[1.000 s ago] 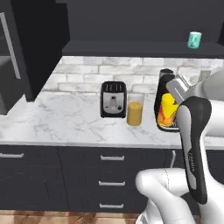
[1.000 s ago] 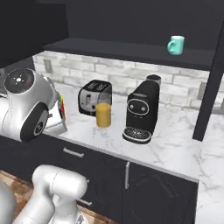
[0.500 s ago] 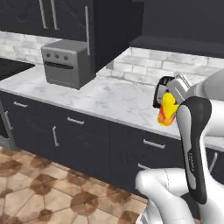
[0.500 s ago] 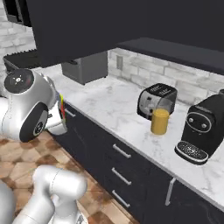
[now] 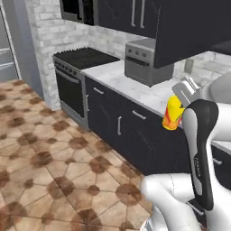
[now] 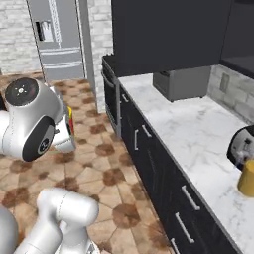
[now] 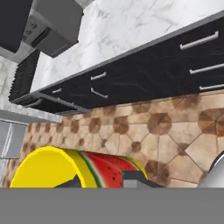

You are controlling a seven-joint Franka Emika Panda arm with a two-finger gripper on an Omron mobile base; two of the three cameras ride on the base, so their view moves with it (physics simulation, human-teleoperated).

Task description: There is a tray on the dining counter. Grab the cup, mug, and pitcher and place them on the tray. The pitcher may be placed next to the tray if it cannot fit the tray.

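Note:
The cup [image 5: 173,113], a yellow tumbler with red-orange marks, hangs in the air in front of the dark cabinets, and my gripper [image 5: 177,104] is shut on it. In the hand view the cup [image 7: 65,168] lies across the bottom between my fingertips [image 7: 133,177], above the tiled floor. The pitcher [image 6: 246,178], with orange juice in it, stands on the marble worktop at the right edge of the right base view. The tray, the dining counter and the mug are out of view.
A marble worktop [image 6: 193,129] over dark drawers runs along the brick wall. On it stand a grey oven box [image 5: 146,61] and a dark toaster [image 6: 240,149]. A black stove [image 5: 83,58] and a steel fridge [image 6: 54,34] lie further along. Brown tiled floor [image 5: 45,158] spreads to the left.
The whole scene has swung sideways as the base moved: coffee machine and toaster slid out of the left view, stove and fridge came in. The cup stays in my gripper.

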